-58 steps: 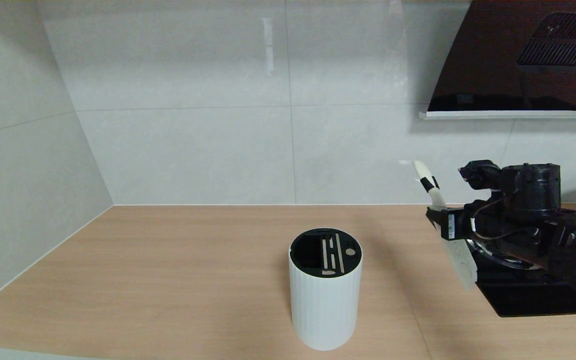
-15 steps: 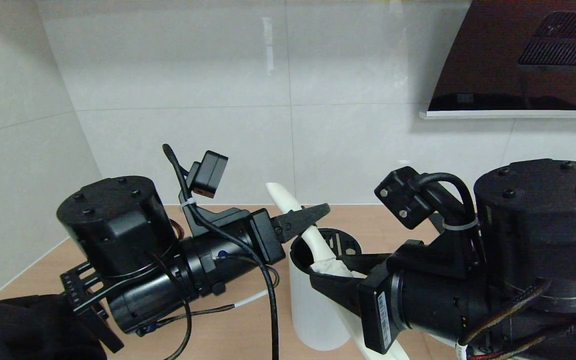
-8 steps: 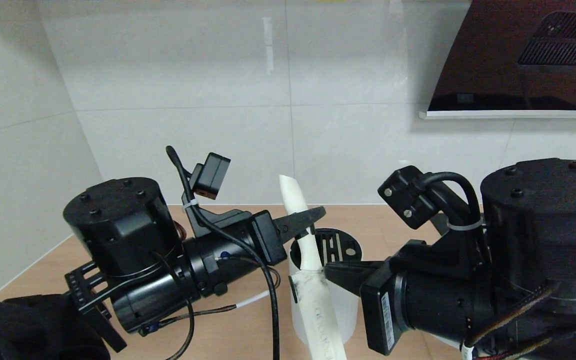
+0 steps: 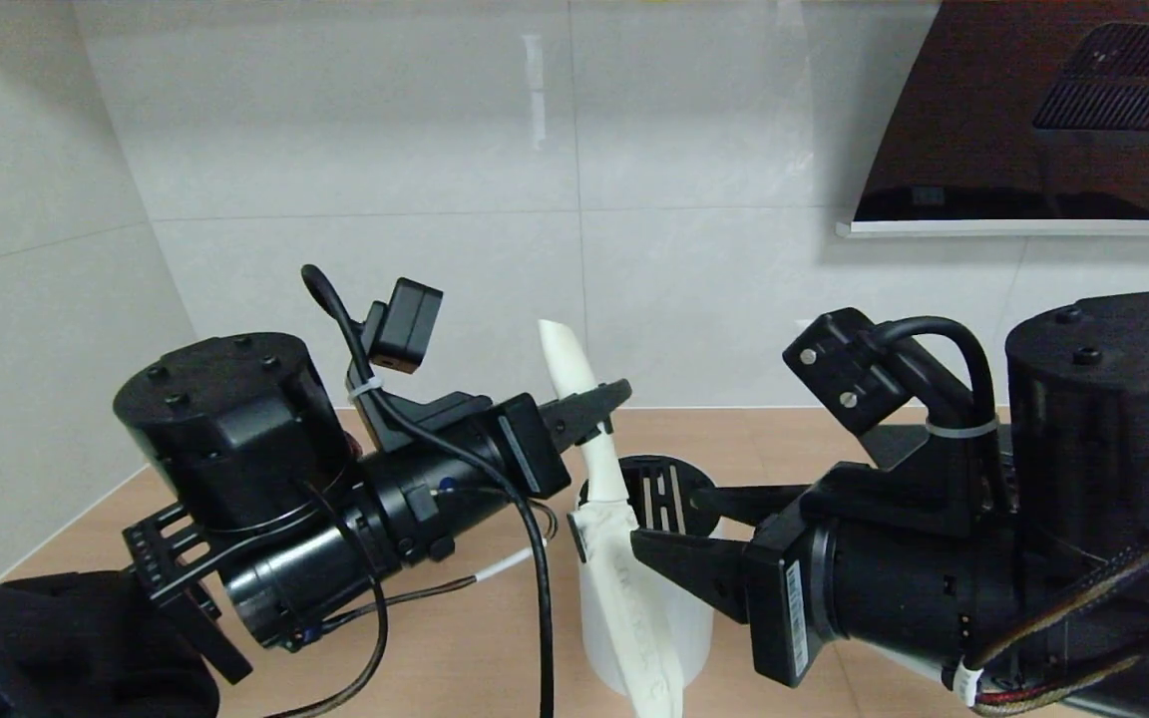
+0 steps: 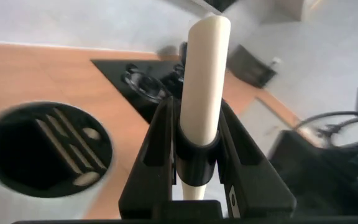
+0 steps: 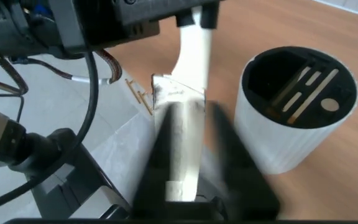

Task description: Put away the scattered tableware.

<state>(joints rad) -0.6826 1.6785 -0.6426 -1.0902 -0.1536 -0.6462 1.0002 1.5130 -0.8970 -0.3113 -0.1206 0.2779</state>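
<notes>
**Item: white knife** (image 4: 606, 494). Held in the air over the middle of the worktop (image 4: 460, 653), handle end up and blade end down. It stands close to upright with a slight lean. In the head view the blade crosses in front of the holder. It is not in any slot.

**Item: holder** (image 4: 694, 628). White ribbed cylinder with a black slotted top, standing upright at mid-worktop, nearer the front edge. Slots hold nothing visible.

**Left gripper** (image 4: 599, 409). Clamped on the knife's handle; the left wrist view shows both fingers tight against it.

**Right gripper** (image 4: 664, 517). Fingers apart, one on either side of the blade and no longer pinching it.

**Change.** About four seconds back the right gripper alone carried the knife at the worktop's right edge, by the hob (image 5: 135, 81). A second ago it gripped the blade, with the knife leaning slightly. Since then the knife has been lifted a little, and the right fingers have spread.

**Reading.** The handover to the left arm looks complete. What is left is probably to draw the right arm clear, then line the blade up with a slot and lower it.
</notes>
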